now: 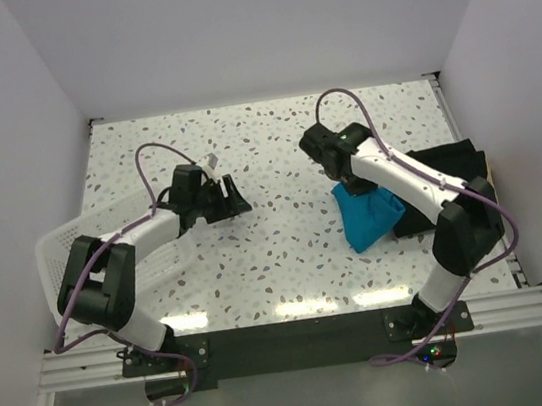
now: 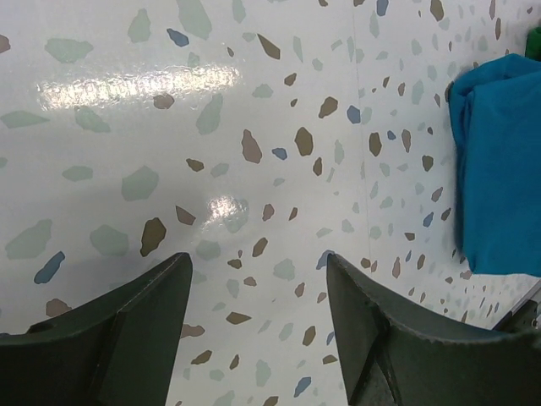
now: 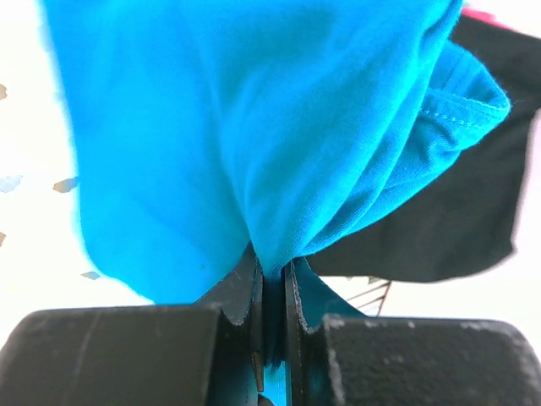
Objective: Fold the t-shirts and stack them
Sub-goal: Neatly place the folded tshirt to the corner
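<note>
R wrist: fingers (image 3: 239, 298) pinch teal shirt (image 3: 237, 127).

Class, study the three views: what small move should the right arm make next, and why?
Probably draw the teal t-shirt toward the bare middle of the table. The right pincer is shut on its bunched cloth, close by the black t-shirt, while the left pincer hangs open and empty over bare table away to the left, free to take another edge.

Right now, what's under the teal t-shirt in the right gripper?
The speckled table shows past its left edge, the black t-shirt past its right edge. How far black cloth runs beneath is hidden by the teal t-shirt, pinched in the right gripper.
</note>
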